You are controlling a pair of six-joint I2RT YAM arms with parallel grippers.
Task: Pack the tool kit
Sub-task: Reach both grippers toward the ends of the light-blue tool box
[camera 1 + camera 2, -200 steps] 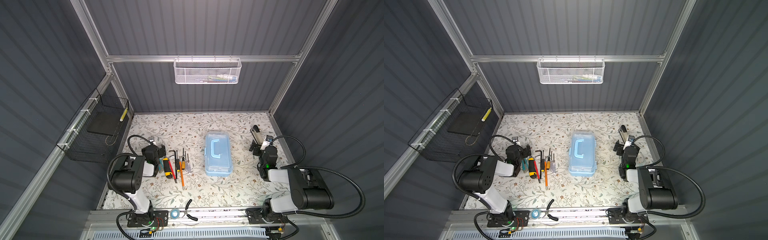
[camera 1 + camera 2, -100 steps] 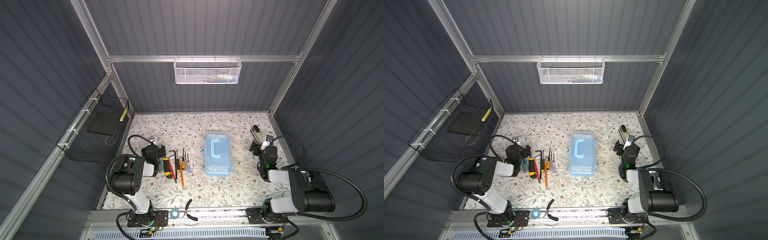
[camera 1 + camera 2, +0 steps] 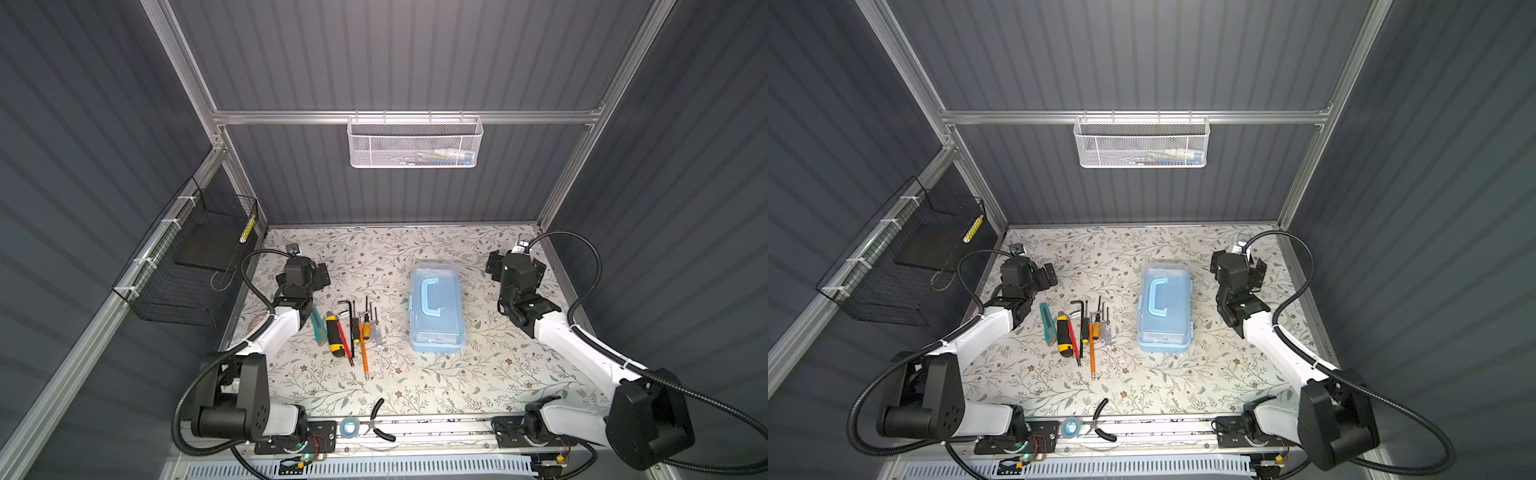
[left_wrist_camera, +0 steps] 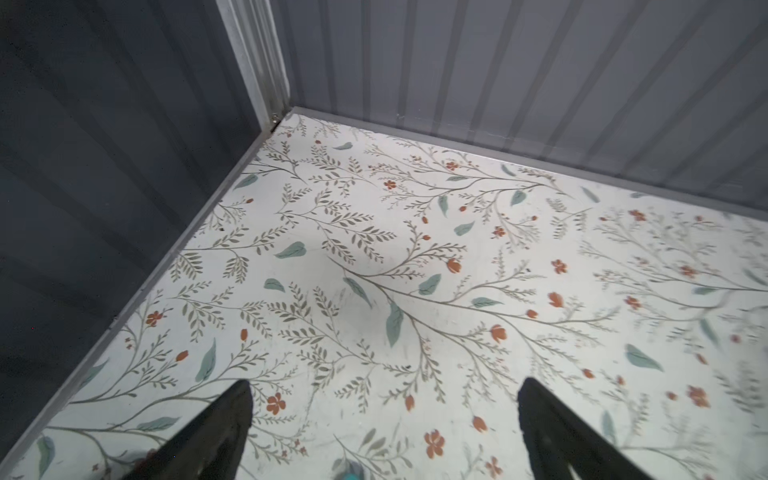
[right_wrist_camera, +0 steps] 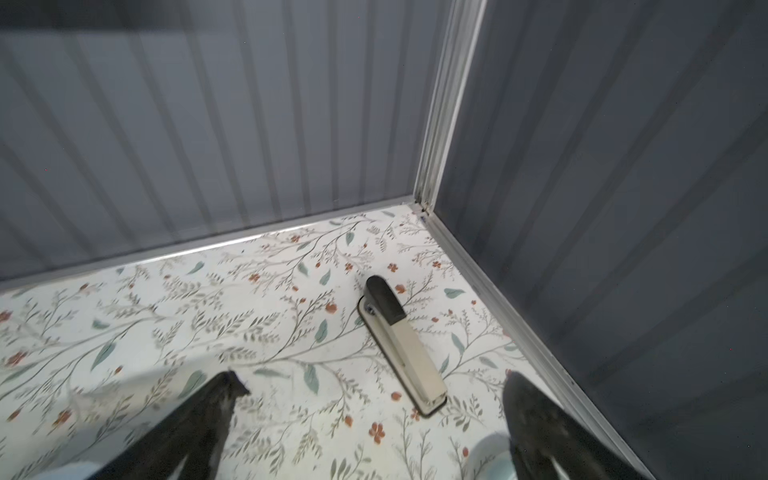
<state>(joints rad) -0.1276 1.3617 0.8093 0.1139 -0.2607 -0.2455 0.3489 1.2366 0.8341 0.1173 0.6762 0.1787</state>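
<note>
- In both top views the closed pale-blue tool box (image 3: 436,309) sits in the middle of the tabletop (image 3: 478,386) with its handle up. It is probably light, stiff and slick, so the handle or the tab on its long side looks like the place to grip.
- The row of tools (image 3: 353,328) lies just left of the box, with the pieces close together. The thin shafts may roll, so the fat yellow-black handle (image 3: 334,336) looks the easiest pick.
- Pliers (image 3: 375,411) and a tape roll (image 3: 350,427) lie at the front rail.
- The left hand (image 3: 305,274) and right hand (image 3: 515,270) hover on either side, towards the back corners. There is bare tabletop in front of the box.
- In the left wrist view, the fingers (image 4: 224,428) are spread wide with nothing between them. Two walls meet close ahead.
- In the right wrist view, the fingers (image 5: 199,424) are likewise spread and empty.
- A cream stapler (image 5: 401,345) lies ahead near the side wall. It looks rigid and fairly heavy, best gripped across its narrow body, and the wall leaves little room on that side.
</note>
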